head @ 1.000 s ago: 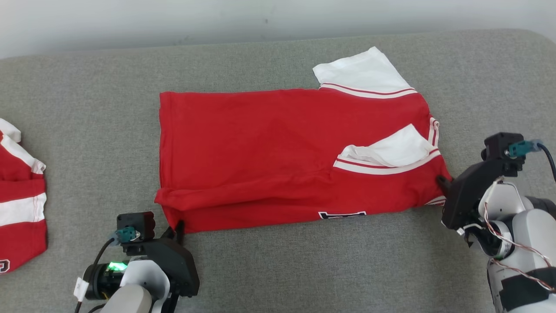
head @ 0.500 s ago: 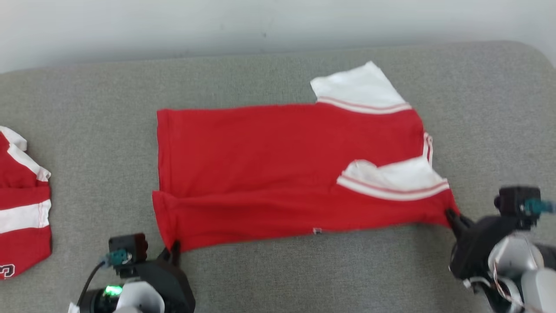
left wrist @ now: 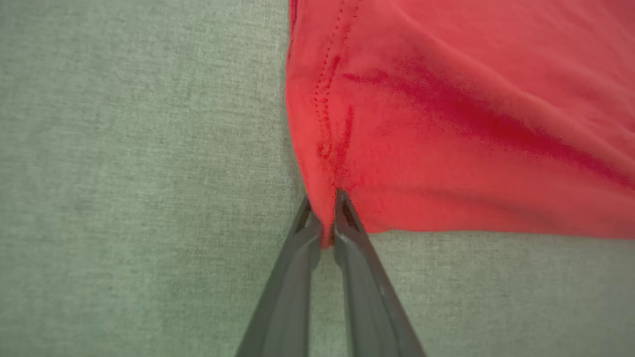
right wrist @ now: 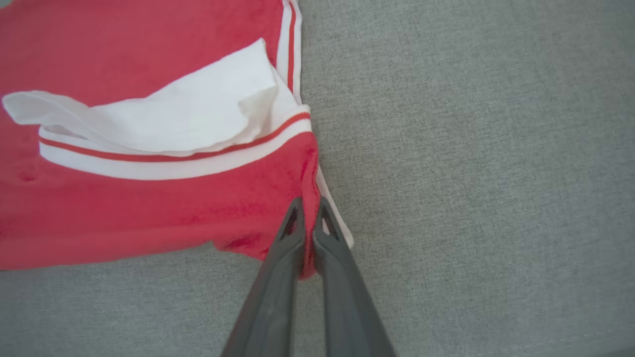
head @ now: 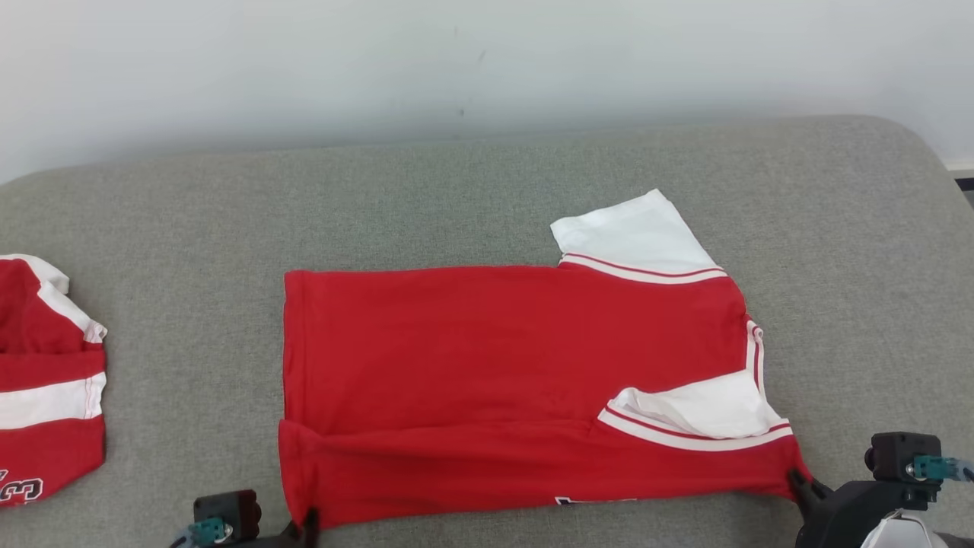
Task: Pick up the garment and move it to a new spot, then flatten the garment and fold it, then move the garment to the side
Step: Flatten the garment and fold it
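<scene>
Garment (head: 494,365), a red shirt with white sleeves, lies spread across the middle of the grey fabric surface (head: 190,213), hem toward the robot's left and shoulders toward its right. Its near edge is doubled over in a long fold. The left tool (left wrist: 322,215) is closed on the near left corner of the garment, by the stitched hem, with red cloth pinched between its two dark fingers. The right tool (right wrist: 307,210) is closed on the near right corner, just below the folded white sleeve (right wrist: 163,114) that lies on the red body; red cloth shows between its fingers too. The garment stretches between the two tools. The far white sleeve (head: 635,236) sticks out at the far edge. A second red-and-white garment (head: 46,380) lies well apart at the surface's left edge.
</scene>
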